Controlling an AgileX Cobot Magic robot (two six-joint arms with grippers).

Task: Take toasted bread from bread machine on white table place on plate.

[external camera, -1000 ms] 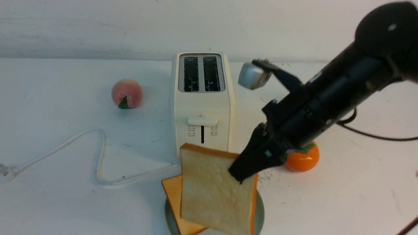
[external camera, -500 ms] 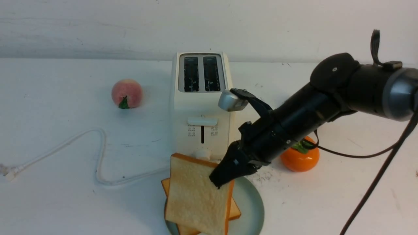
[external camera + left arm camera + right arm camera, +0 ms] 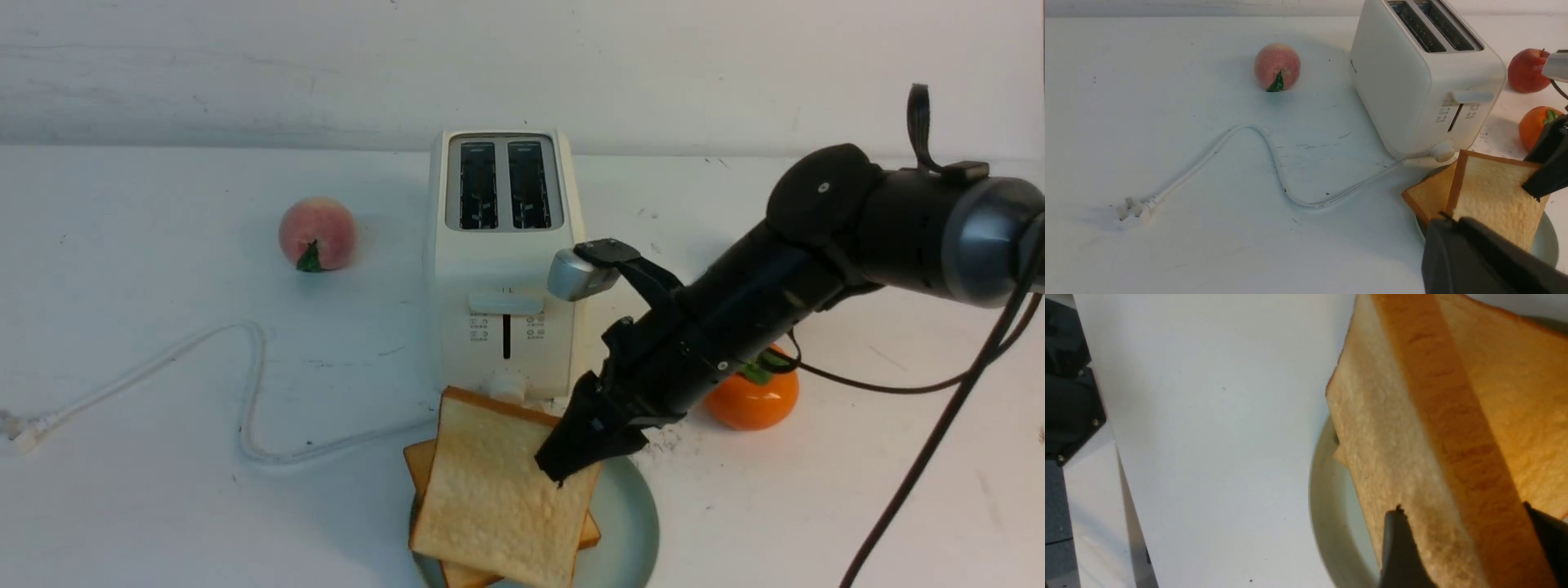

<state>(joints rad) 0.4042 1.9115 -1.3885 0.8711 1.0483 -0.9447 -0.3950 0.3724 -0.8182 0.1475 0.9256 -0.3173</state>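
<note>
Over plate (image 3: 638,523), right gripper (image 3: 563,471) opens around toast (image 3: 490,498) edge

You see a pink peach (image 3: 317,233) with a small green leaf at its base, standing alone left of centre in the front view. An orange fruit (image 3: 755,404) with a green leaf on top sits right of centre, lower in the frame and partly hidden. A pale wall (image 3: 245,65) runs across the top of that frame, and the left wrist view also shows you a red apple (image 3: 1527,70) near the orange fruit, not touching it.
</note>
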